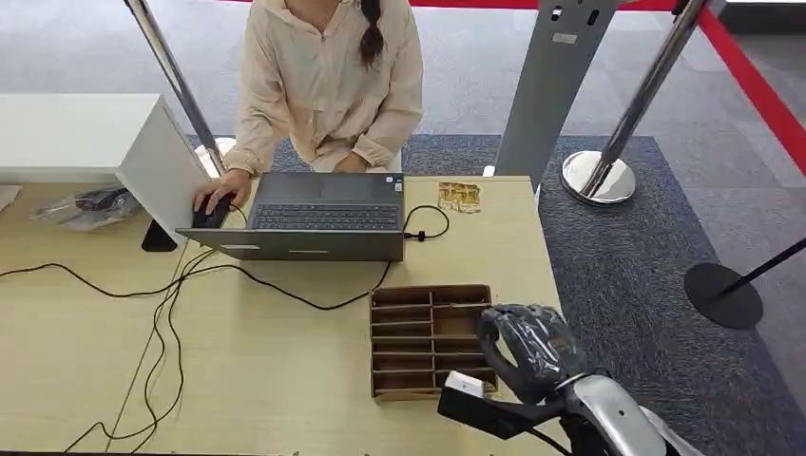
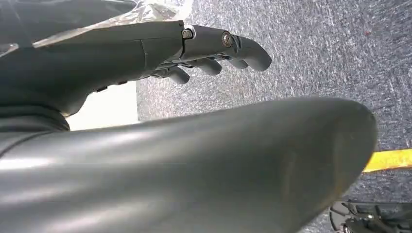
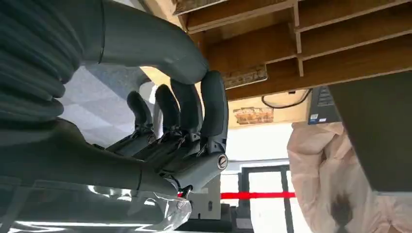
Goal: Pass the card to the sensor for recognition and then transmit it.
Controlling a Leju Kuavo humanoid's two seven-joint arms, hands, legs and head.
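My right hand (image 1: 528, 350) is dark and wrapped in shiny clear plastic. It hangs over the right side of the brown cardboard tray (image 1: 430, 339). From the wrist I see its fingers (image 3: 194, 114) apart and a little bent, with nothing in them. My left hand (image 2: 204, 48) hangs over grey speckled carpet, fingers loosely spread, holding nothing.

The tray is a flat box cut into long thin slots in two rows. The slots run side to side across the pale wooden table (image 1: 285, 380). I cannot tell if a card lies in any slot.

Past the tray sits a grey laptop (image 1: 318, 217), with black cables (image 1: 162, 323) snaking over the table. A person (image 1: 328, 81) in a cream jacket sits behind it, one hand on a black mouse (image 1: 211, 215). A small gold packet (image 1: 460, 197) lies beside the laptop.
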